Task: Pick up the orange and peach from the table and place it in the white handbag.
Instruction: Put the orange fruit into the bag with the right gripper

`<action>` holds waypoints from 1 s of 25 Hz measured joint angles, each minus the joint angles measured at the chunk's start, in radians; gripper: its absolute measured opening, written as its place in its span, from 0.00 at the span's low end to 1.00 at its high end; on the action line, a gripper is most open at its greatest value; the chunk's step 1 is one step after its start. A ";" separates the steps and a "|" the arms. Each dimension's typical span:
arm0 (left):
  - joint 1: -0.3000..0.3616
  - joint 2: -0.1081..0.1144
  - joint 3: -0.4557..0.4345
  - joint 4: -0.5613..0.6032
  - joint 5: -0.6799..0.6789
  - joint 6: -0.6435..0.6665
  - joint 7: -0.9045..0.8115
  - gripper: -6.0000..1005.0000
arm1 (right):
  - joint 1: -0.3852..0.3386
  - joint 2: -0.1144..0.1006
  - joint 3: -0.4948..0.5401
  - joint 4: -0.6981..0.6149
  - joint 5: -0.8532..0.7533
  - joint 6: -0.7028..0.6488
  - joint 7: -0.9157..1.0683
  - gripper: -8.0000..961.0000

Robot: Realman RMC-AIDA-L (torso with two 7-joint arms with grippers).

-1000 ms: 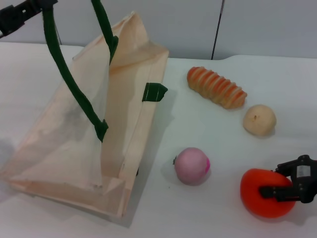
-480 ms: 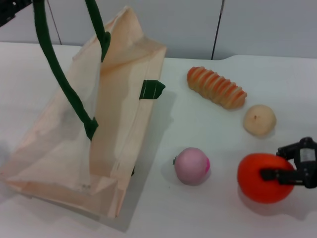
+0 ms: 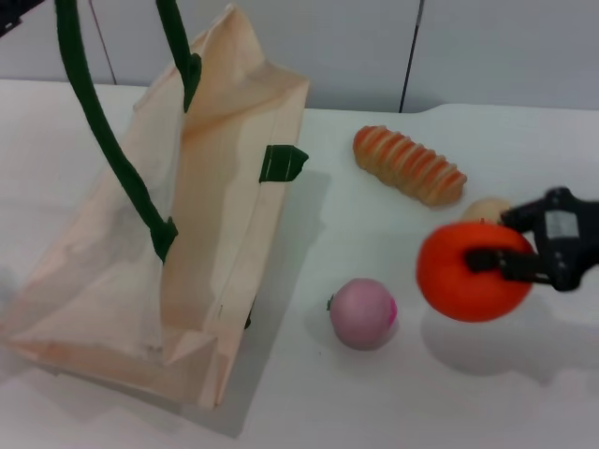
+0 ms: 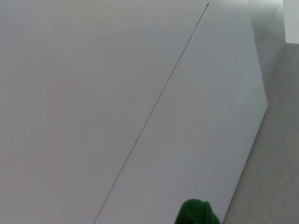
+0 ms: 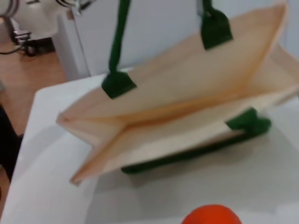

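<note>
Head view is showing the right gripper point(image 3: 510, 254) clenching the orange point(image 3: 471, 271) above the table point(image 3: 393, 393), right of the peach point(image 3: 363, 312), which is lying near the white handbag point(image 3: 220, 234). The bag's green handles point(image 3: 94, 122) are being pulled up toward the far left, probably so its mouth is staying open for the fruit; the left gripper holding them is lying mostly outside the head view, but the left wrist view shows green handle at its fingers, so it is gripping.
</note>
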 joint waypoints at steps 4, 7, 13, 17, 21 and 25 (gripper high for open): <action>-0.003 0.000 0.000 -0.011 -0.016 -0.005 0.000 0.14 | 0.074 0.002 -0.005 0.020 0.018 -0.011 -0.008 0.29; -0.004 0.000 0.000 -0.025 -0.036 -0.012 0.006 0.14 | 0.150 0.003 -0.022 0.069 0.028 -0.005 -0.010 0.27; -0.016 0.001 0.001 -0.038 -0.048 -0.012 0.008 0.14 | 0.285 0.003 -0.048 0.201 0.031 0.085 -0.012 0.23; -0.026 0.001 0.008 -0.039 -0.043 -0.005 0.008 0.14 | 0.357 0.003 -0.088 0.291 0.031 0.173 -0.016 0.21; -0.030 0.000 0.009 -0.039 -0.043 -0.004 0.014 0.14 | 0.425 0.003 -0.109 0.371 0.032 0.244 -0.025 0.17; -0.039 -0.003 0.010 -0.044 -0.043 -0.003 0.018 0.14 | 0.468 0.003 -0.110 0.427 0.032 0.290 -0.039 0.14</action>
